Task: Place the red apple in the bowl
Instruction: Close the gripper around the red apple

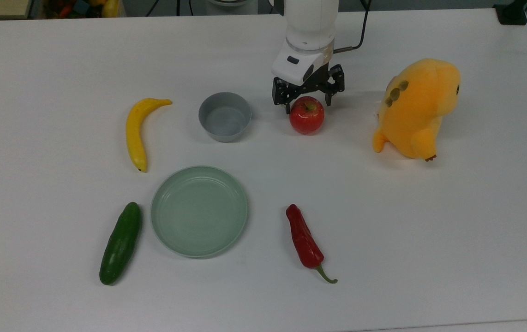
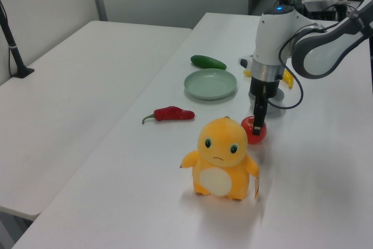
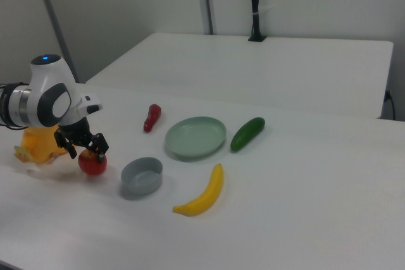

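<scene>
White table — red apple just beside the grey bowl, gripper spread open astride the apple's top — orange plush near the apple

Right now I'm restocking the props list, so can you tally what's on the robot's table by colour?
Red: 2, red apple and chili pepper
Green: 2, cucumber and pale green plate
Yellow: 1, banana
Orange: 1, plush toy
Grey: 1, bowl
Total: 7
</scene>
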You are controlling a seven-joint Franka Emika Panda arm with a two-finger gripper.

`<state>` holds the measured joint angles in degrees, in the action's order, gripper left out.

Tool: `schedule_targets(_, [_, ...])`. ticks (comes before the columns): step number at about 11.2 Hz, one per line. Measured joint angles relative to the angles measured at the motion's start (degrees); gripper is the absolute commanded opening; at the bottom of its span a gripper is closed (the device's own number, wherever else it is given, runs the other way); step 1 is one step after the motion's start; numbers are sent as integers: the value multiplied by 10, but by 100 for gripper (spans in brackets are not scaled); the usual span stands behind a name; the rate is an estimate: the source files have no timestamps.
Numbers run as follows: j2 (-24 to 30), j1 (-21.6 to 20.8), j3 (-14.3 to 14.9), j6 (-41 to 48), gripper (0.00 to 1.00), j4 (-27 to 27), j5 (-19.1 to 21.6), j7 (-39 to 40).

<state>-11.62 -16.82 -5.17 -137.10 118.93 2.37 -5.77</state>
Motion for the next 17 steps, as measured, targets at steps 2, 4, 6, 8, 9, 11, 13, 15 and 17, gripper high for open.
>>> schedule_targets(2, [-6,0,-6,0,91,0,-17,0])
schedule_targets(4, [-10,0,-9,0,85,0,-45,0])
schedule_targets(6, [-12,0,-9,0,89,-1,-60,0])
schedule_targets(8, [-12,1,-9,-1,91,-2,-61,0])
schedule_targets(9, [-12,1,-9,-2,90,-3,-61,0])
schedule_targets(11, [-13,2,-9,-4,78,-3,-61,0])
schedule_targets(13, [-13,2,-9,-5,59,-3,-64,0])
schedule_targets(15, [-13,2,-9,-5,47,-5,-73,0])
schedule_targets(17, [-13,2,-9,-5,47,-6,-74,0])
